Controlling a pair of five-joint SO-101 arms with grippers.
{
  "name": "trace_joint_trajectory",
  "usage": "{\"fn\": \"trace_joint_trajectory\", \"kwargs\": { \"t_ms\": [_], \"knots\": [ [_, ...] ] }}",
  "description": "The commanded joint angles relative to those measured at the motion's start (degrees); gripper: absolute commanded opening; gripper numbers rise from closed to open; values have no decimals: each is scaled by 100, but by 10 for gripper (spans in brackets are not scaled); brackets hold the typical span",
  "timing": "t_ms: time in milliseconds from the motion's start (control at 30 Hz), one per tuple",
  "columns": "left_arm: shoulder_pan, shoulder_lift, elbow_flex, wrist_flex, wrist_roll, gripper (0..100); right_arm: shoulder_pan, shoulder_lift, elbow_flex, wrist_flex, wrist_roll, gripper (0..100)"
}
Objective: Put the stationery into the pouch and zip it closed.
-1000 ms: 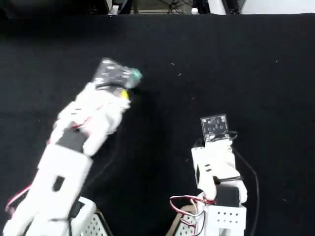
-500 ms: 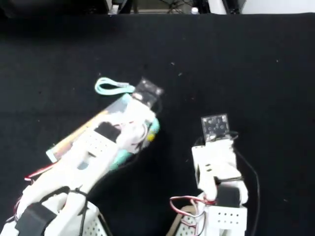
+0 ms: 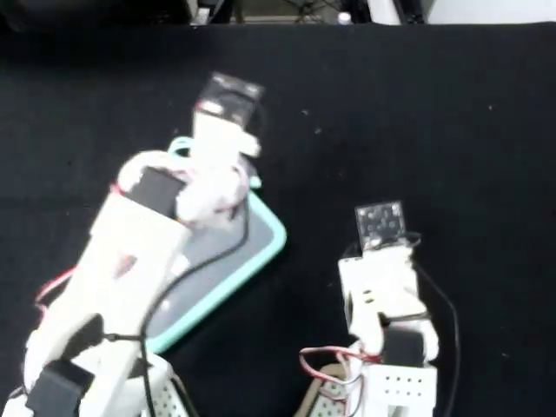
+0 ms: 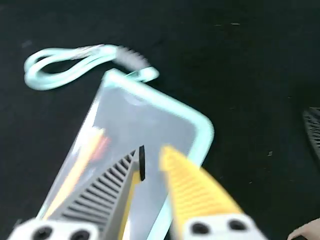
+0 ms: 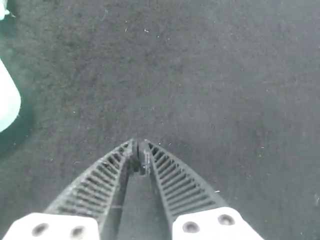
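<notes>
At left on the black table point(image 3: 452, 130), a mint wrist loop point(image 4: 65, 65), joined to one corner of the pouch point(image 4: 145, 120). Lying flat beside it, clear face up and mint-rimmed, with yellow and orange stationery point(image 4: 95, 142) showing through, too blurred to name piece by piece; zip not discernible. Poised directly above the pouch, the left gripper point(image 4: 151, 157), jaws slightly apart, gripping nothing. Further right, well apart from the pouch, the right gripper point(image 5: 138, 150), low over the cloth near its own base, jaws pressed together, empty.
</notes>
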Motion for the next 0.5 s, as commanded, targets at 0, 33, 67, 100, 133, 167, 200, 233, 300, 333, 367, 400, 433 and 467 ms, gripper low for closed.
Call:
{"fn": "trace_joint_trajectory", "kwargs": {
  "t_ms": [0,33,67,100,133,167,200,233,300,333,367,400,433,467],
  "knots": [
    [-593,-554,-673,862,53,47,70,-145,4,-114,-35,15],
    [-734,-782,-690,1029,62,47,70,-145,4,-114,-35,15],
    [-857,-1029,-681,1169,62,47,70,-145,4,-114,-35,15],
    [-980,-1301,-673,1354,62,47,70,-145,4,-114,-35,15],
    [-1112,-1591,-664,1547,62,47,70,-145,4,-114,-35,15],
    [-1253,-1873,-602,1723,62,47,70,-145,4,-105,-35,15],
    [-1393,-2171,-470,1829,62,47,70,-145,4,-97,-35,15],
    [-1552,-2479,-286,1864,62,47,70,-145,4,-97,-35,15],
    [-1947,-3086,330,1749,62,47,70,-145,4,-88,-35,15],
    [-2149,-3385,725,1635,62,47,70,-145,4,-88,-35,15],
    [-2316,-3692,1165,1503,62,48,70,-145,4,-88,-35,15],
    [-2457,-3982,1596,1371,53,49,70,-145,4,-88,-35,15],
    [-2580,-4290,2044,1231,-9,50,70,-145,4,-79,-35,15],
    [-2703,-4589,2492,1099,-167,50,70,-145,4,-79,-35,15]
  ]
}}
